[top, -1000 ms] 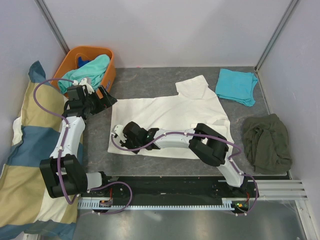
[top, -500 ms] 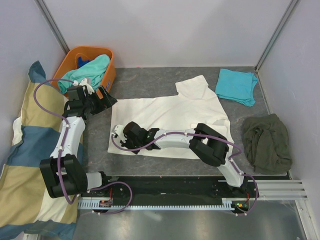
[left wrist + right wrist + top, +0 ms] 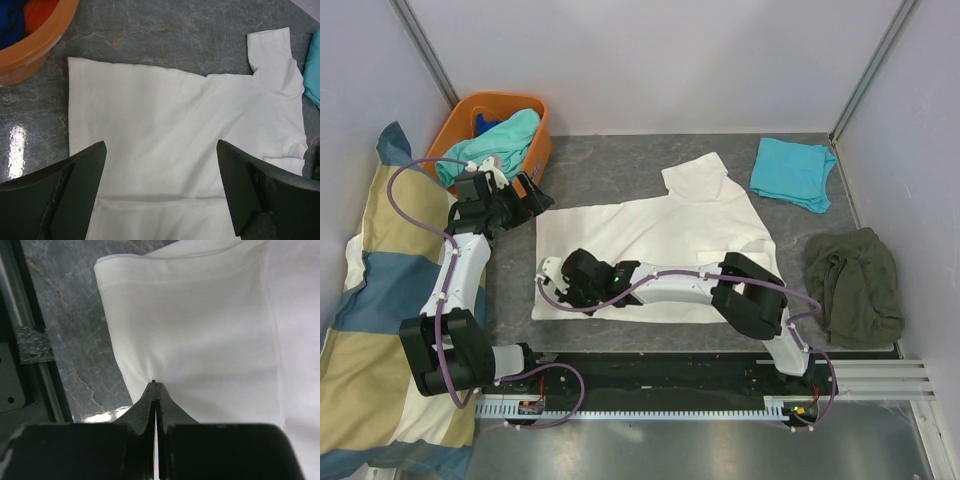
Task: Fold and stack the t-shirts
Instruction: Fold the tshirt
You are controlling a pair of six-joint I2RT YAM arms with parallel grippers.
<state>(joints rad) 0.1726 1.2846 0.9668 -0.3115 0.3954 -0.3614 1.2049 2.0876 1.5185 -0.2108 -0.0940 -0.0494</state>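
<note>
The cream t-shirt (image 3: pixel 660 232) has slid leftward, its near hem pinched tight in the right gripper (image 3: pixel 155 384); the left gripper (image 3: pixel 161 146) hangs spread wide, empty.

Cream t-shirt (image 3: pixel 660 235) spread flat (near hem doubled over); turquoise t-shirt (image 3: pixel 792 172) folded.

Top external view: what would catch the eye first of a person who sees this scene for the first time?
The cream-white t-shirt lies spread flat in the middle of the table. The right gripper reaches across its near side and is shut on its near left edge. At the left, the big yellow-and-blue checked pillow and the orange basket of clothes stand out, and a folded turquoise t-shirt lies at the far right.
</note>
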